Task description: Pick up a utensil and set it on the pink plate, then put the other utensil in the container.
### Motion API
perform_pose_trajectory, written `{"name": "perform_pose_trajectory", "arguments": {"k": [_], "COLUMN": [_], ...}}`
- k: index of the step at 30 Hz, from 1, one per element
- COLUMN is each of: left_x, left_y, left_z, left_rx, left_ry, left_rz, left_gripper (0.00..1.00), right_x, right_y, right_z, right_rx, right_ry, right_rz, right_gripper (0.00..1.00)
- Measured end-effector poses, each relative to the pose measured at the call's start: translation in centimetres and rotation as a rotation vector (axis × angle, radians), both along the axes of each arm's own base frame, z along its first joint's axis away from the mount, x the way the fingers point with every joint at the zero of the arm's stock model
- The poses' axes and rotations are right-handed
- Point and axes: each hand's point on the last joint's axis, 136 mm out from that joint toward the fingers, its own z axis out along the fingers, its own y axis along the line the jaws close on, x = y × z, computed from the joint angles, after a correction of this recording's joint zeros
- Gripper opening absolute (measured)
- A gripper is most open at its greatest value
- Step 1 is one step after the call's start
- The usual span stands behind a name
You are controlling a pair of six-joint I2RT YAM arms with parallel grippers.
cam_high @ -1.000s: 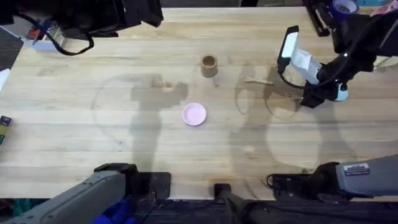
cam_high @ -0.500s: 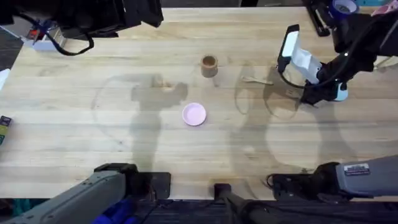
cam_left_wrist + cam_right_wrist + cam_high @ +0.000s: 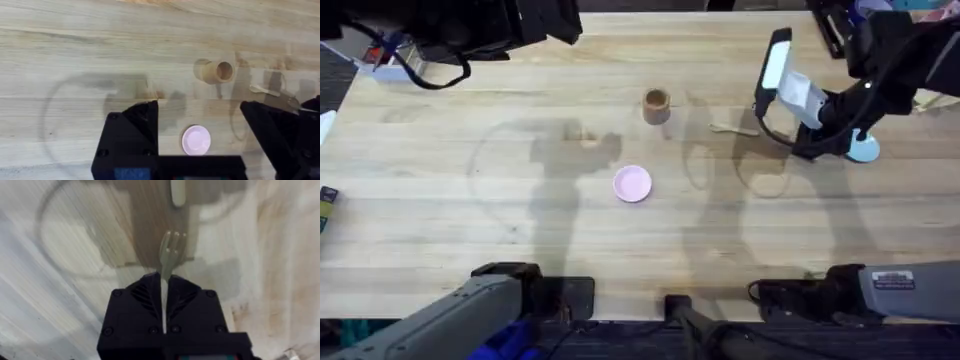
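The right hand (image 3: 164, 300) is clamped narrow on the fork (image 3: 169, 255), whose handle runs up between the two black fingers (image 3: 137, 297) while the tines stick out past the tips, free of the surface (image 3: 440, 200). From above, this arm sits low over the far right of the surface, well apart from the pink plate (image 3: 632, 184). The spoon (image 3: 732, 128) lies flat just beside that arm, between it and the brown cup (image 3: 656, 105), which stands upright at the far middle. In the right wrist view the spoon's rounded end shows beyond the tines.

The left hand (image 3: 200, 145) hangs with its fingers spread wide and holds nothing; below it lie the pink plate and, farther off, the cup.

The fork appears pinched low on a thin handle, so it could pivot or slip during the carry across to the plate. The plate is small and the fork looks longer than it is wide; released off-centre, the fork could tip over the rim onto the surface, or nudge the light plate aside. A low swing past the cup might knock it over.
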Motion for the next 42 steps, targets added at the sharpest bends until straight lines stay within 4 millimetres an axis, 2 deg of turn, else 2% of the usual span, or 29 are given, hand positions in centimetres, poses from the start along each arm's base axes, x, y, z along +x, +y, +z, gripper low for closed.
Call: {"name": "perform_pose_trajectory", "arguments": {"k": [5,14,22,27,35,42], "left_x": [-0.1,-0.2,-0.3,-0.4,-0.5,-0.6], "left_y": [0.7,3.3,4.9,5.8,7.2,7.3], "left_z": [-0.3,-0.5,-0.6,-0.6,-0.6,-0.6], "left_rx": [0.029,0.047,0.050,0.058,0.064,0.064], "left_ry": [0.011,0.025,0.030,0.032,0.034,0.036], "left_rz": [0.025,0.110,0.164,0.194,0.238,0.243], "left_gripper": [0.993,0.993,0.993,0.993,0.993,0.993], "right_x": [0.1,-1.8,-3.0,-4.0,-4.0,-4.2], "right_y": [2.5,7.4,11.4,14.4,19.9,22.1], "right_z": [1.7,2.7,4.7,4.9,5.5,4.3], "right_rx": [0.014,0.043,0.062,0.070,0.133,0.133], "right_ry": [-0.050,-0.012,0.012,0.007,-0.086,-0.049], "right_rz": [0.017,0.029,0.037,0.115,0.235,0.234], "right_gripper": [0.031,0.031,0.031,0.031,0.031,0.031]}}
